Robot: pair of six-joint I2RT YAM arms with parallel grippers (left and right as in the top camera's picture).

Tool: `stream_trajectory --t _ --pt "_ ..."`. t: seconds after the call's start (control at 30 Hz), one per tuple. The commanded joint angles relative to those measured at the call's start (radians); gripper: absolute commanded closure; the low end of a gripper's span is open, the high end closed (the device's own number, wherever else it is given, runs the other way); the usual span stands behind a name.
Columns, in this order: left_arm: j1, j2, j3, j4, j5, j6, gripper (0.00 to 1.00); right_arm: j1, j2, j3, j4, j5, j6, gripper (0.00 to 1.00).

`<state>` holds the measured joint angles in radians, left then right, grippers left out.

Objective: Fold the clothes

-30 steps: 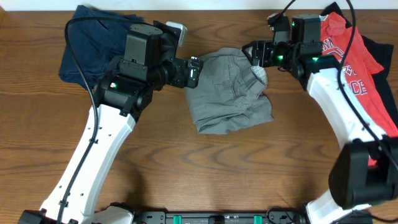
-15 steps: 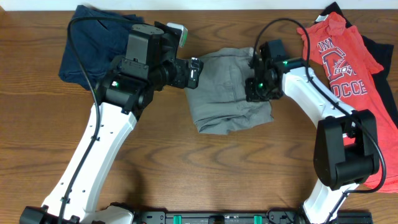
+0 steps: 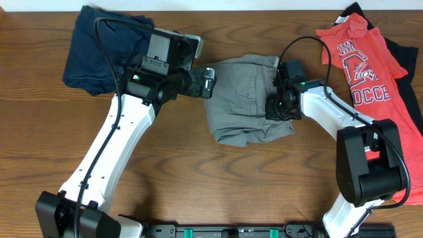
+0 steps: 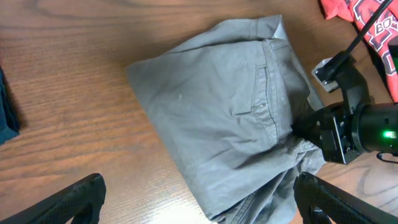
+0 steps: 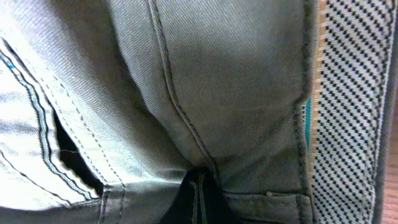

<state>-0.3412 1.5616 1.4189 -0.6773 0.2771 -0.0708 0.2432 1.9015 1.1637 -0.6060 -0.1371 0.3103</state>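
I see the brown wooden counter (image 3: 198, 192) filling the overhead view, with the clothes spread along its far half. At the far left corner lie the dark navy shorts (image 3: 92, 49), loosely bunched, with the left arm's cable crossing above them. At the far right the red T-shirt (image 3: 360, 66) with white lettering lies flat on top of a black garment (image 3: 408, 79), which shows only as a dark edge along the shirt's right side. Between these piles, near the middle, sit the grey-khaki cotton shorts (image 3: 241, 99), roughly folded into a block with the waistband along the right edge and a rumpled lower right corner. From my left wrist camera the shorts (image 4: 211, 118) lie pocket seam up. My left pincer (image 3: 209, 82) stands spread wide at the left edge of the shorts, holding nothing. My right pincer (image 3: 274, 109) is at their right edge, clamped tight on a fold of the cloth. In the right wrist view the grey fabric (image 5: 236, 74) fills the picture, its seams running down to the dark fingertips, with the pale checked waistband lining (image 5: 348, 106) at the right.
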Motion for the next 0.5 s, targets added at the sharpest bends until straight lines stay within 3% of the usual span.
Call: stream_trajectory --t 0.0,0.1,0.2,0.27,0.37,0.47 --pt "0.003 0.003 0.0 -0.006 -0.002 0.017 0.02 -0.019 0.027 0.013 0.008 -0.035 -0.003 0.98" --pt "0.002 0.003 0.0 -0.019 0.025 0.016 0.02 -0.042 0.0 0.106 -0.035 -0.109 -0.021 0.82" --pt "-0.003 0.005 -0.008 -0.029 0.055 0.016 0.02 -0.08 -0.036 0.211 -0.103 -0.153 -0.051 0.49" --pt "-0.012 0.012 -0.016 -0.033 0.073 0.016 0.02 -0.108 -0.058 0.279 -0.146 -0.159 -0.066 0.35" --pt "-0.032 0.032 -0.029 -0.033 0.125 0.016 0.02 -0.143 -0.075 0.359 -0.191 -0.158 -0.097 0.25" --pt "-0.061 0.069 -0.036 -0.032 0.186 0.017 0.02 -0.175 -0.076 0.388 -0.192 -0.158 -0.106 0.24"
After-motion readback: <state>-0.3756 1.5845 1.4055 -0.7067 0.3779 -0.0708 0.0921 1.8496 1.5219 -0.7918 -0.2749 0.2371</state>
